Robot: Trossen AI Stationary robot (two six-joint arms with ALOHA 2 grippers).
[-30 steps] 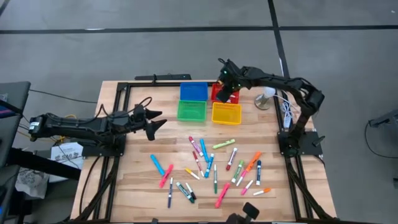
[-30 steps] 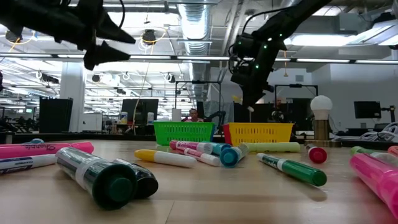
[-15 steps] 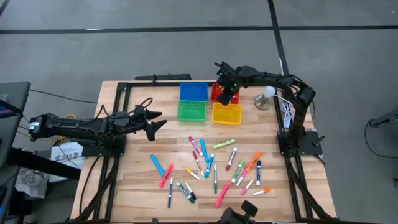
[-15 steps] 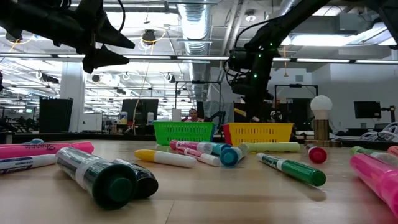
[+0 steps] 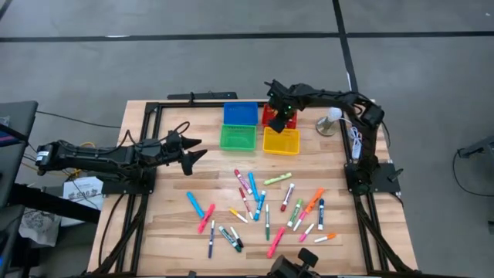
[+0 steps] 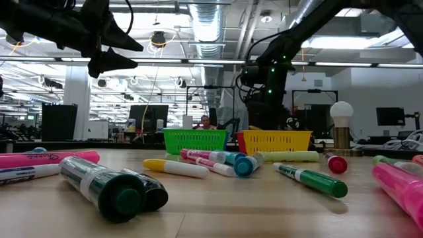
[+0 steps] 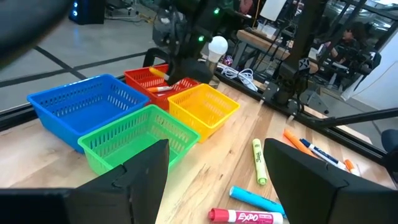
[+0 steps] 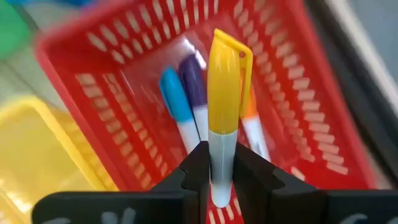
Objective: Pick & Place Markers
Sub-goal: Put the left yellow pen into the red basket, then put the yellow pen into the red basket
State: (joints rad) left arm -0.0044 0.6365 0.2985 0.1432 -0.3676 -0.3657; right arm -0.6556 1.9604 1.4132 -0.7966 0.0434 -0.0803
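**Right gripper holds a yellow-capped marker over the red bin**

Right gripper (image 8: 214,163) is clamped on the white barrel of a yellow-capped marker (image 8: 224,93), cap pointing away from the wrist, directly above the red bin (image 8: 323,112). Three markers already lie in that bin: a blue-capped one (image 8: 174,99), a purple-capped one (image 8: 194,81) and an orange one (image 8: 252,118) half hidden behind the held marker. From above, the same gripper (image 5: 279,116) sits over the red bin (image 5: 268,116), with the yellow bin (image 5: 281,140) just beside it, and the blue bin (image 5: 240,113) and green bin (image 5: 237,137) next along.

Left gripper (image 5: 193,148) hangs with fingers spread wide and nothing in them, above bare table (image 5: 170,208) well apart from the bins. The remaining markers (image 5: 266,205) are scattered across the near half of the table.

Risks, as a judgement: the grip is low on the barrel, so the long capped end may swing as the fingers part and tip the marker onto the rim or into the yellow bin. Releasing from too high could make it bounce off the markers underneath and out of the shallow bin.
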